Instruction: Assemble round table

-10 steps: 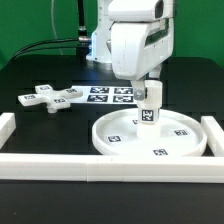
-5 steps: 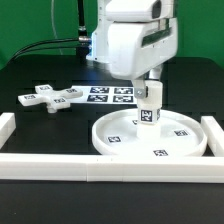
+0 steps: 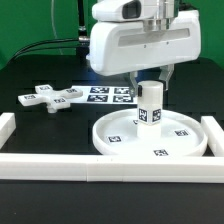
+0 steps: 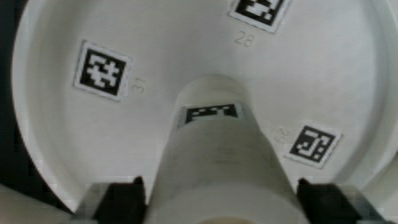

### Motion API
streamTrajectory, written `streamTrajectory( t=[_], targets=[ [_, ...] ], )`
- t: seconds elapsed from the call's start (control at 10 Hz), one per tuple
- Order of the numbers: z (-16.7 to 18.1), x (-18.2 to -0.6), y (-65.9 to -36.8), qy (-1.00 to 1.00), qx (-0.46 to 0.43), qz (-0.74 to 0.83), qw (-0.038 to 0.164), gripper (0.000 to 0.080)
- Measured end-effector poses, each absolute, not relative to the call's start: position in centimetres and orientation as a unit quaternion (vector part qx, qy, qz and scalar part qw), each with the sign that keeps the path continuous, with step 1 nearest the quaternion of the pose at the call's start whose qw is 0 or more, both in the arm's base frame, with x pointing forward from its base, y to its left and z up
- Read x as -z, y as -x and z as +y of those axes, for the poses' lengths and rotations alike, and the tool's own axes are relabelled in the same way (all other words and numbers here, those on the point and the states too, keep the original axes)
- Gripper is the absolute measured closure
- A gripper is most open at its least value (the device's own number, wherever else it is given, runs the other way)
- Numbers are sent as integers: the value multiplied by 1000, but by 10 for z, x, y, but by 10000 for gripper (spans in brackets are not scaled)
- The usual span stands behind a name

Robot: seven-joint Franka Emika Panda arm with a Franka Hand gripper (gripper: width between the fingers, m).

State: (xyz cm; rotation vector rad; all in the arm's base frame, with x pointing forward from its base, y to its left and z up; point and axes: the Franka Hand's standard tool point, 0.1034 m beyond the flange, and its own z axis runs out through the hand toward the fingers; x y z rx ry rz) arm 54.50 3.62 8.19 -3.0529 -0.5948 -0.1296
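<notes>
Going from the exterior view's left: the cross-shaped base lay flat near the left edge of the worktop, untouched. The marker board was just beside it, toward the middle. The round disc sat in the near right corner, tucked against the border rails, and the leg stood upright at its centre. The gripper hung right over the leg's top. In the wrist view the fingers flanked the leg on both sides. To me they looked pinching rather than released, but they were cropped at the frame edge, so I wouldn't swear to it.

My read: this was the leg-into-disc step. The next move called for either a steady grip to twist the leg further, or a trip left for the base, to be fitted squarely on the leg's top.

I could see the joint where leg met disc, but had no idea if it was fully seated. The arm above the gripper was cut off.
</notes>
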Motion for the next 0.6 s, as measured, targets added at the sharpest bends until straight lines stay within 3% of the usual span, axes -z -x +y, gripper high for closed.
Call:
streamTrajectory(
  t=[0.6],
  targets=[
    [38, -82, -547, 997, 62, 47, 28, 390]
  ],
)
